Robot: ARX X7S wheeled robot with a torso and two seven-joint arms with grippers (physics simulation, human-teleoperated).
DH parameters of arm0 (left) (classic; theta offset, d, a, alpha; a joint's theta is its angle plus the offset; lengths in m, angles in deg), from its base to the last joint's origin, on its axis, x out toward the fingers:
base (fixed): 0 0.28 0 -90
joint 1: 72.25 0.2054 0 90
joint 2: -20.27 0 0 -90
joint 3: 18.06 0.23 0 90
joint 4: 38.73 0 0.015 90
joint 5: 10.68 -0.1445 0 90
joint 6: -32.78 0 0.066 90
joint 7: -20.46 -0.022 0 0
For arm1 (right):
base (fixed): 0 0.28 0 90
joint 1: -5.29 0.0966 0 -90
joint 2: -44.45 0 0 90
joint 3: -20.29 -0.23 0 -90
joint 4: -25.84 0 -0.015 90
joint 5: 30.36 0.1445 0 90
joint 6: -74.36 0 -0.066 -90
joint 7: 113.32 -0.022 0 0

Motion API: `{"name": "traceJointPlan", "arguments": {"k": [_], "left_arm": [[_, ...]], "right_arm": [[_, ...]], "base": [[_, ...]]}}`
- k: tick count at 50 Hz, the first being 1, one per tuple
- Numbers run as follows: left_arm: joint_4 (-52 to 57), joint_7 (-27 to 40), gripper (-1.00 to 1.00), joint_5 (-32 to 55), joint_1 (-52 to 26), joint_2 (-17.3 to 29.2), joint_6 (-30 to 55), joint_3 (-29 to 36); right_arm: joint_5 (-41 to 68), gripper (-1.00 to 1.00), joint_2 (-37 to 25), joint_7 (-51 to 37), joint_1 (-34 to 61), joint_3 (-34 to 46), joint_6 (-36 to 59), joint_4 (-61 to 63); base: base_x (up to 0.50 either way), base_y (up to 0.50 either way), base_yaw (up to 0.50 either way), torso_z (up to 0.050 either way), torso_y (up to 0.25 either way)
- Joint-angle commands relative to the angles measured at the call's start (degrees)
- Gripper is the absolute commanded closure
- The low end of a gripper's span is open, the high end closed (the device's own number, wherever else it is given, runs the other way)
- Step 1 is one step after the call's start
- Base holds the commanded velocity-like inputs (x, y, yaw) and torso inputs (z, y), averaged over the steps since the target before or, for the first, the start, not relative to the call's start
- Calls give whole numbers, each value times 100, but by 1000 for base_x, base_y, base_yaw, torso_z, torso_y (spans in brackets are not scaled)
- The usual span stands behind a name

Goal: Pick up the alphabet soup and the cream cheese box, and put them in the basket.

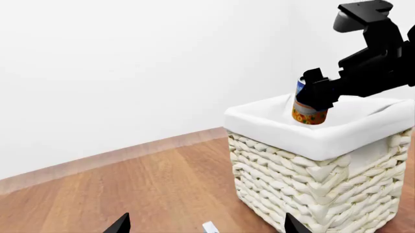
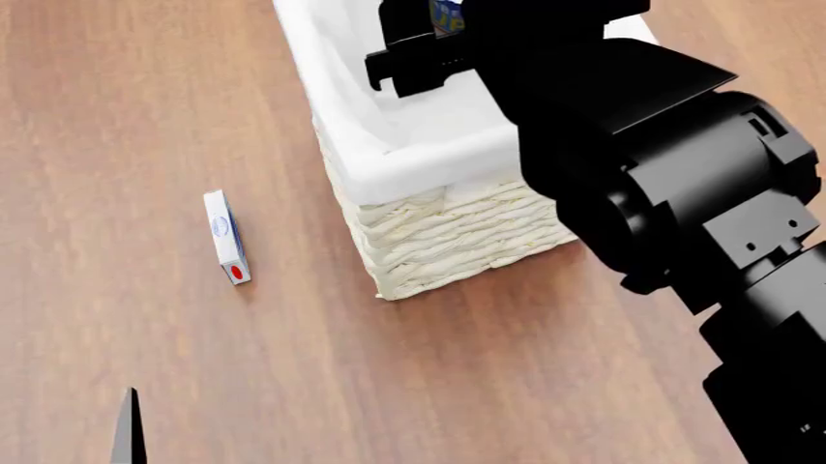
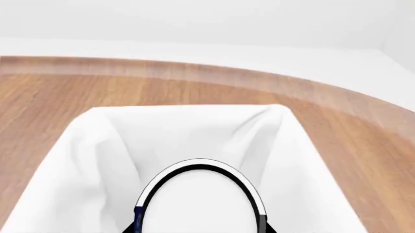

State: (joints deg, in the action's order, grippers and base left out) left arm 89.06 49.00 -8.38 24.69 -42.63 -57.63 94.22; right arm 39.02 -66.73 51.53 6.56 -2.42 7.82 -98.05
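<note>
Head view: bare wooden floor (image 2: 193, 97) beneath basket (image 2: 439, 242).

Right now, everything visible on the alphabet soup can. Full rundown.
The alphabet soup is a small cylindrical can: blue label above, yellow-orange picture near the base, silvery-white top that fills the lower right wrist view. It looks like metal. The right gripper is clamped on its side and holds it roughly upright, slightly tilted, above the open mouth of the basket, its base at about rim height over the white lining. Nothing but the gripper seems to touch it. In the head view only a blue sliver shows behind the arm.
</note>
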Motion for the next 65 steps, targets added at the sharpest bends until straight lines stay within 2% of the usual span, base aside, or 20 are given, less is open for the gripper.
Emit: {"name": "traceJointPlan", "arguments": {"k": [1,12,13,37,48,55,65], "left_arm": [[-2,13,-100,-5,-7,6,0,16],[19,29,-100,6,3,23,3,14],[30,33,-100,11,5,26,7,9],[-9,42,-100,34,-24,44,-3,24],[-71,21,-100,43,-87,30,10,67],[-126,6,-100,58,-123,21,0,93],[-166,-23,-100,75,-180,11,13,137]], "right_arm": [[-296,100,23,96,19,-94,-2,20],[-301,100,47,105,-8,-83,17,20],[-312,-100,57,111,-47,-76,-7,-2],[-348,-100,-18,-4,-54,-111,-46,191],[-526,-100,-958,-1118,-274,-267,-317,2250],[-502,-100,-1810,-1995,-775,-461,-634,3925],[-770,-100,-2573,-2801,-1345,-519,-992,5381]], "base": [[0,0,0,0,0],[0,0,0,0,0],[0,0,0,0,0],[0,0,0,0,0],[0,0,0,0,1],[0,0,0,0,0],[0,0,0,0,0]]}}
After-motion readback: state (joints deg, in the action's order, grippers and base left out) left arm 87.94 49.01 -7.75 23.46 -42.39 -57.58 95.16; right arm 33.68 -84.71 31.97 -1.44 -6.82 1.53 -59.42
